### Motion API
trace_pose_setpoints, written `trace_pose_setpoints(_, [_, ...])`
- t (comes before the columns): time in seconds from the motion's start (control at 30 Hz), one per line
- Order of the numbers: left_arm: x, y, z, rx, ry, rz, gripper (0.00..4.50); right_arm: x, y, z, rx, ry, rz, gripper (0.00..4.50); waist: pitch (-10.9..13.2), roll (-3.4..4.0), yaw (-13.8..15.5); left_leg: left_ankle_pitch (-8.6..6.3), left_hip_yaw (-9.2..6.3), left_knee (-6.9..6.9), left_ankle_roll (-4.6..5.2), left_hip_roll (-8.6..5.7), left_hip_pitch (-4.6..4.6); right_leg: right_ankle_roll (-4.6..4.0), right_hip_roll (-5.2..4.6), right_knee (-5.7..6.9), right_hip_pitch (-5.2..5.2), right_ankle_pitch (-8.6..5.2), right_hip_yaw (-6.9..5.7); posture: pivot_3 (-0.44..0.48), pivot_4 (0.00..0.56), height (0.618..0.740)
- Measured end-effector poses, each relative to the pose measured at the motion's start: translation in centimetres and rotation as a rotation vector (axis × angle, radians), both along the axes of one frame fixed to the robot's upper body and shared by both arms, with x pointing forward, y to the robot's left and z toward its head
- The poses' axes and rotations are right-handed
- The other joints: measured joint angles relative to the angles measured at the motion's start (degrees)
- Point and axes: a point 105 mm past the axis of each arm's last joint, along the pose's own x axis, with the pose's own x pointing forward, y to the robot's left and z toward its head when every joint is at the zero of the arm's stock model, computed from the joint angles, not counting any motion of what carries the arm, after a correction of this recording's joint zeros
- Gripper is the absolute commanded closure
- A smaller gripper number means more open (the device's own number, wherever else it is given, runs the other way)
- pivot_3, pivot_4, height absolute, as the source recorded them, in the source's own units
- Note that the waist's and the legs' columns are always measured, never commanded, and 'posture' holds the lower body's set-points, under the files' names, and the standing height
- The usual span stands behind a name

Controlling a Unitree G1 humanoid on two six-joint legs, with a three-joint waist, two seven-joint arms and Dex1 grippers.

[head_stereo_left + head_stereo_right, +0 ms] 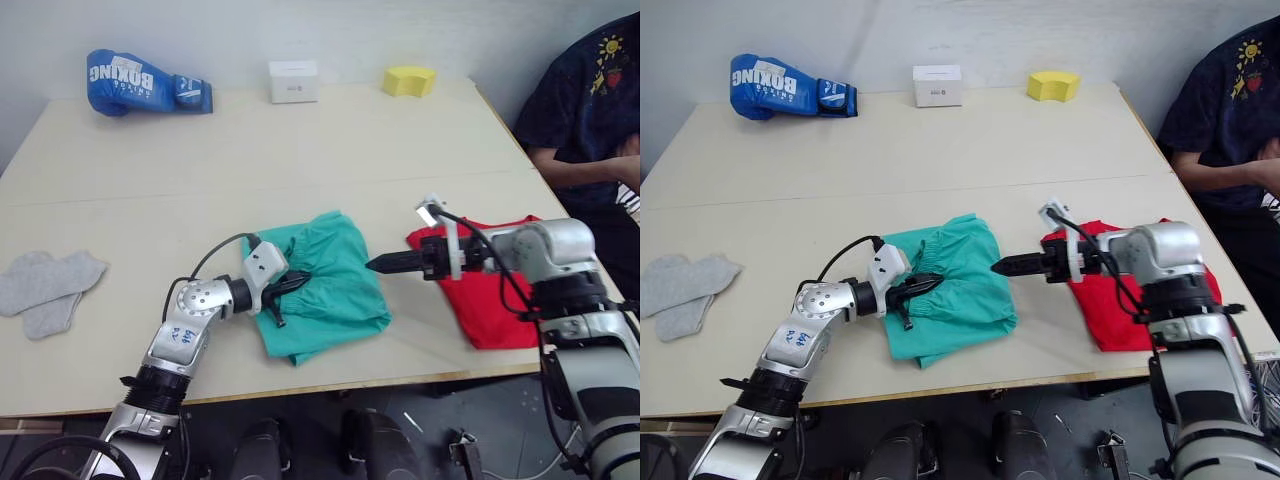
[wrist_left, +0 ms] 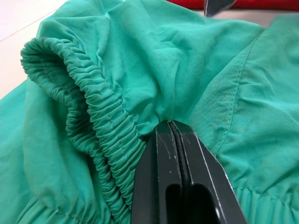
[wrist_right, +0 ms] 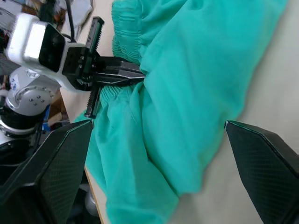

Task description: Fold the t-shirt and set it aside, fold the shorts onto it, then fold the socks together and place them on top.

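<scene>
Pinching my left gripper (image 2: 175, 140) closed on the shorts (image 1: 335, 270) beside their waistband (image 2: 88, 121), I am folding them. Spread wide and empty, my right gripper (image 1: 378, 265) is nearing the opposite edge, which I judge needs grasping next, with the t-shirt (image 1: 495, 305) waiting.

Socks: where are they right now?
In the left eye view the socks lie flat at the table's left edge, well to the left of the left gripper and the shorts, nothing touching them.

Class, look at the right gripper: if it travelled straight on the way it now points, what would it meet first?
Most likely the shorts: the right gripper, open, points across the table at their near edge. Height above the cloth is unclear.
</scene>
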Motion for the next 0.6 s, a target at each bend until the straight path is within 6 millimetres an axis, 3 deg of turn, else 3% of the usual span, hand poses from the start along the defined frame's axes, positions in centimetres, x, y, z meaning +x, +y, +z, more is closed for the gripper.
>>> trace_pose_setpoints(0.13, [-0.1,0.0,-0.1,-0.003,-0.006,0.002,4.5,-0.3,2.3,-0.9,-0.019,0.047,0.058,0.21,0.0,0.0,0.0,0.0,0.01,0.0,0.0,0.0,-0.02,0.01,0.0,0.01,0.0,0.01,0.0,0.0,0.15,0.74])
trace_pose_setpoints(0.33, [0.0,-0.1,-0.1,-0.006,-0.011,0.008,4.5,0.2,5.2,0.1,0.021,0.074,0.056,2.0,0.0,0.0,-0.1,0.01,0.0,0.0,-0.01,0.0,-0.01,0.01,0.0,0.05,-0.01,0.01,-0.01,0.0,0.15,0.74])
trace_pose_setpoints(0.47, [-0.2,0.0,-0.2,-0.009,-0.014,0.011,4.5,0.6,4.7,-0.8,-0.014,0.068,0.018,3.3,0.0,0.0,-0.1,0.0,0.01,-0.02,-0.01,-0.01,-0.04,0.01,0.0,0.0,-0.01,0.01,-0.01,0.0,0.15,0.74])
trace_pose_setpoints(0.6, [-0.3,0.1,-0.3,-0.011,-0.017,0.016,4.5,0.8,2.4,-1.7,-0.058,0.078,-0.034,3.3,0.0,0.0,-0.1,0.0,0.01,-0.02,0.0,-0.01,-0.03,0.02,0.0,0.0,-0.01,0.0,-0.01,0.0,0.15,0.74])
